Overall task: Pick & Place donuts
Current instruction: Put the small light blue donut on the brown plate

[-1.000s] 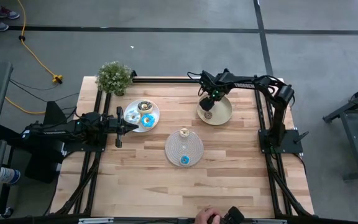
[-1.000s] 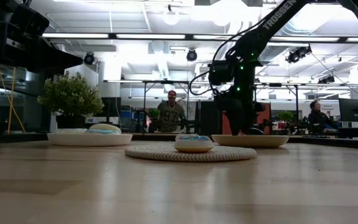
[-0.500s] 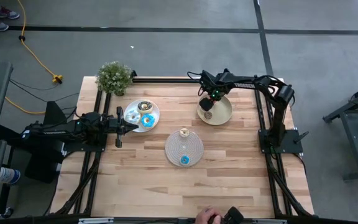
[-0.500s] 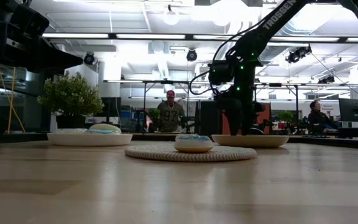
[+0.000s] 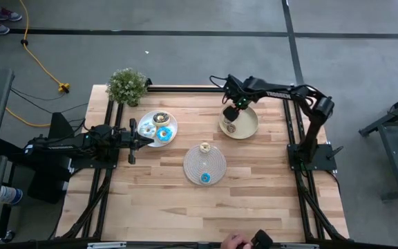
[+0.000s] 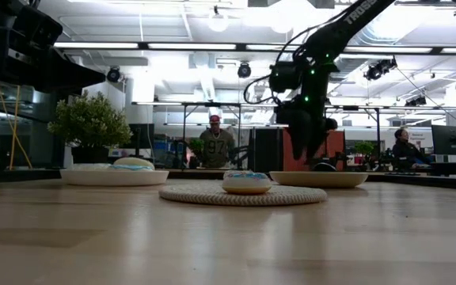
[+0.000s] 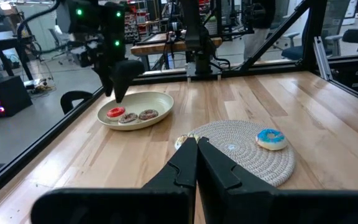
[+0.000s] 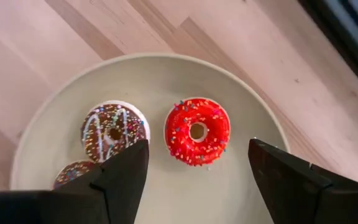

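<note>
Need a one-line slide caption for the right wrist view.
Right gripper, fingers open, hovers over a pale plate holding a red sprinkled donut, a brown white-drizzled donut and another brown one.

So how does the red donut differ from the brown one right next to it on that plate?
The red donut is bright red with scattered sprinkles; the brown donut is dark with white icing stripes. The red donut lies fully between the open right gripper's fingers, the brown one partly behind a finger. Both are small rings lying flat on the pale plate.

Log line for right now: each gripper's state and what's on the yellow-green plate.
right gripper: open, above yellow-green plate | plate: red sprinkled donut, two brown donuts | left gripper: shut, waiting near white plate
</note>
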